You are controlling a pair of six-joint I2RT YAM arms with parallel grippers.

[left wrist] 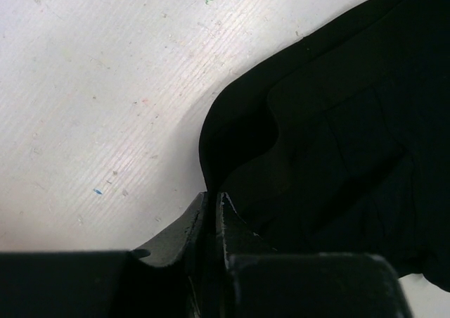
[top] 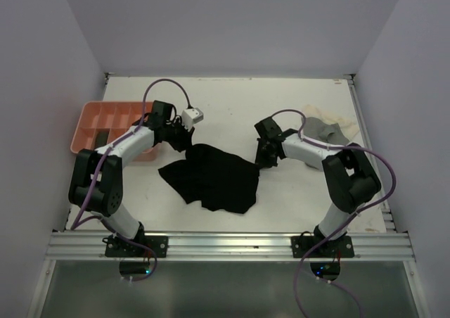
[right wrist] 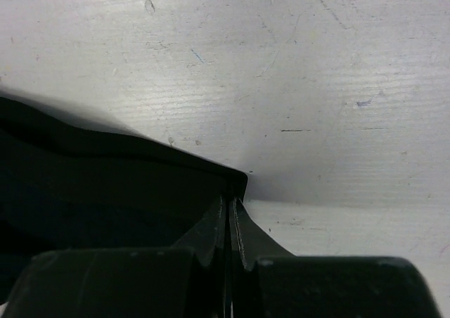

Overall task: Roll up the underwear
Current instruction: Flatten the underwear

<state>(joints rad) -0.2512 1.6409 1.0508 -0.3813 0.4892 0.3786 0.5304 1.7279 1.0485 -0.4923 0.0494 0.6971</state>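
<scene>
A black underwear [top: 214, 181] lies spread and rumpled on the white table between the two arms. My left gripper [top: 185, 147] is at its far left corner. In the left wrist view the left gripper [left wrist: 213, 195] has its jaws nearly together, with the edge of the black cloth [left wrist: 337, 135] running in between them. My right gripper [top: 261, 162] is at the cloth's right corner. The right wrist view shows the right gripper [right wrist: 230, 200] pinched shut on that corner of the underwear [right wrist: 105, 184]. More underwear, cream [top: 318, 112] and grey [top: 325, 130], lies in a heap at the back right.
A pink compartment tray [top: 88, 111] stands at the left edge of the table, just behind the left arm. White walls close in the table on the left, back and right. A metal rail [top: 225, 244] runs along the near edge.
</scene>
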